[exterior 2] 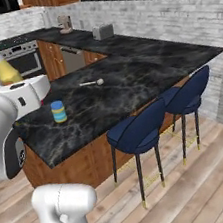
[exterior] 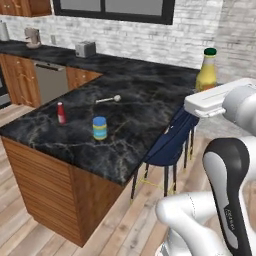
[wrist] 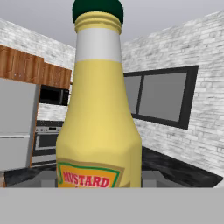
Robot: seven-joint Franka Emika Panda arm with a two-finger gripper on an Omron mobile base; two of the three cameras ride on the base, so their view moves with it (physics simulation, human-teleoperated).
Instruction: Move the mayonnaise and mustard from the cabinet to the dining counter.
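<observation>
My gripper (exterior: 205, 95) is shut on the mustard (exterior: 206, 72), a yellow bottle with a dark green cap, held upright in the air off the right end of the dining counter (exterior: 140, 95). Up close in the hand view, the mustard (wrist: 98, 122) shows its orange label. In the right base view the mustard (exterior 2: 5, 68) rises above my white hand at the far left. The mayonnaise (exterior: 100, 128), a squat jar with a blue lid, stands on the dining counter (exterior 2: 128, 75) near its front corner; the mayonnaise (exterior 2: 58, 112) is apart from the gripper. A reddish-brown wall cabinet (exterior: 30, 6) hangs at the upper left.
A slim red bottle (exterior: 61, 113) stands left of the jar. A spoon (exterior: 109, 99) lies mid-counter. Two blue stools (exterior 2: 136, 130) (exterior 2: 186, 92) stand along the island's side. A toaster (exterior: 85, 48) and a coffee machine (exterior: 32, 37) sit on the back counter.
</observation>
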